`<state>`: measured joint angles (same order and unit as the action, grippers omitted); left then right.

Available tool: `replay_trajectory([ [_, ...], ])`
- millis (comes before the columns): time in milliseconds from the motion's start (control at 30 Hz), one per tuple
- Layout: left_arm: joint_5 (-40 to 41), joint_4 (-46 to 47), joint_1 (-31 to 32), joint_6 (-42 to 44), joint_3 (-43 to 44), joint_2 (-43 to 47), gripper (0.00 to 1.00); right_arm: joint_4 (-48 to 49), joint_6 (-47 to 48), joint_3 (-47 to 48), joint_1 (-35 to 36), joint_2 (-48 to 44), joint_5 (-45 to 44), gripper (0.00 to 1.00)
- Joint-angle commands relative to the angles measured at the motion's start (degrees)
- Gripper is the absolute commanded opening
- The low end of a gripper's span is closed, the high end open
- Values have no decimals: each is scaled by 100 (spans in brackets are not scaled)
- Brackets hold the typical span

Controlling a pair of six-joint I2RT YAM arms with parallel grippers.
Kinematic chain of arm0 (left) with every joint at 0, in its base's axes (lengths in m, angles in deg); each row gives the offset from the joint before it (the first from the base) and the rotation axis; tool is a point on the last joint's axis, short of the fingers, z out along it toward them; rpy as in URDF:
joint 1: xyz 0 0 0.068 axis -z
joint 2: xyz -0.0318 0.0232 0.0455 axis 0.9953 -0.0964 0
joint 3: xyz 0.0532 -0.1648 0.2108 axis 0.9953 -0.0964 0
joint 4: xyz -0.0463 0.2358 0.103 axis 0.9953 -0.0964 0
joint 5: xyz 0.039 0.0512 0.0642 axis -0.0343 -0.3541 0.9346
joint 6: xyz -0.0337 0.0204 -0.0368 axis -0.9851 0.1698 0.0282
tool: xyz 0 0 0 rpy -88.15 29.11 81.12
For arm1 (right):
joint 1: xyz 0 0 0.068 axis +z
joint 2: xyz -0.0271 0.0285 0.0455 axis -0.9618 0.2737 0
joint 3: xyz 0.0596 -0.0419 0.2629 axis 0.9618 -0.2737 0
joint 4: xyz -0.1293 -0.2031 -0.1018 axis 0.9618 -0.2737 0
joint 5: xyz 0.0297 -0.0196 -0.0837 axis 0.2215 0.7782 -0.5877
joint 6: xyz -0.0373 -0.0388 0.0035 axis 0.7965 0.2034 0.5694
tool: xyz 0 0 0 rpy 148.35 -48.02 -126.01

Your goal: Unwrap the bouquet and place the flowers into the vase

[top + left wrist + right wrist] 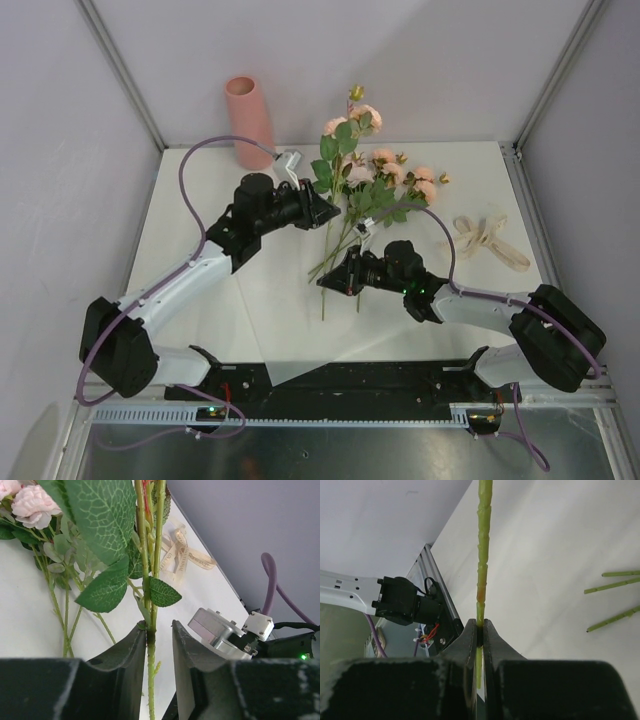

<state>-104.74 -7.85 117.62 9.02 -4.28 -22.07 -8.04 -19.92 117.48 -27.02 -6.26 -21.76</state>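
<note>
Flowers (362, 170) lie loose on table (260, 300); vase (250, 122) stands upright at far left. Right gripper (480, 627) is pinched tight on one stem end. Left gripper (157, 630) is part open, stems between its jaws. Ribbon (182, 555) has lettering, too blurred to read.

Vase (250, 120): plain salmon pink. Roses (386, 159): pale pink to peach. Leaves (100, 515): green, paler net veining. Rose stem (482, 555): yellow-green, one brownish node. Ribbon (490, 240): cream, faint lettering. Table (472, 172): white. Cables (181, 180): purple. Arms (180, 285): white links, black joints.
</note>
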Motion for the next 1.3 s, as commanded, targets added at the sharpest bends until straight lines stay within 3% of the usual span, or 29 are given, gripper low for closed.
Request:
replay_trajectory([
  [0, -372, 352, -30, 4, 304, -125, 34, -135, 300, 137, 76, -17, 109, 0],
  [133, -406, 297, -48, 7, 367, -264, 38, -246, 412, 137, 128, -65, 50, 0],
  [300, -421, 288, -74, 61, 379, -336, 36, -336, 505, 132, 167, -109, 5, 0],
  [367, -447, 288, -85, 84, 410, -349, 27, -370, 520, 136, 186, -80, -4, 0],
  [467, -437, 288, -107, 157, 456, -325, 6, -389, 506, 137, 186, -71, -46, 0],
  [533, -286, 288, -127, 271, 476, -245, 2, -392, 435, 143, 151, -122, -54, 11],
  [633, -6, 290, -229, 566, 531, -35, 0, -474, 327, 141, 41, -383, -81, 42],
  [867, 1012, 335, -763, 1765, 1057, 296, 0, -1199, 569, 143, 19, -1410, -609, 95],
  [967, 1552, 621, -1008, 2493, 1502, 179, 0, -1725, 734, 138, 84, -1903, -860, 99],
  [1067, 2064, 1572, -1333, 2812, 1822, -108, 0, -2216, 874, 135, 156, -2320, -1215, 99],
  [1267, 2152, 3074, -1942, 3031, 3118, -1305, 0, -2713, 1029, 143, 238, -2931, -1665, 99],
])
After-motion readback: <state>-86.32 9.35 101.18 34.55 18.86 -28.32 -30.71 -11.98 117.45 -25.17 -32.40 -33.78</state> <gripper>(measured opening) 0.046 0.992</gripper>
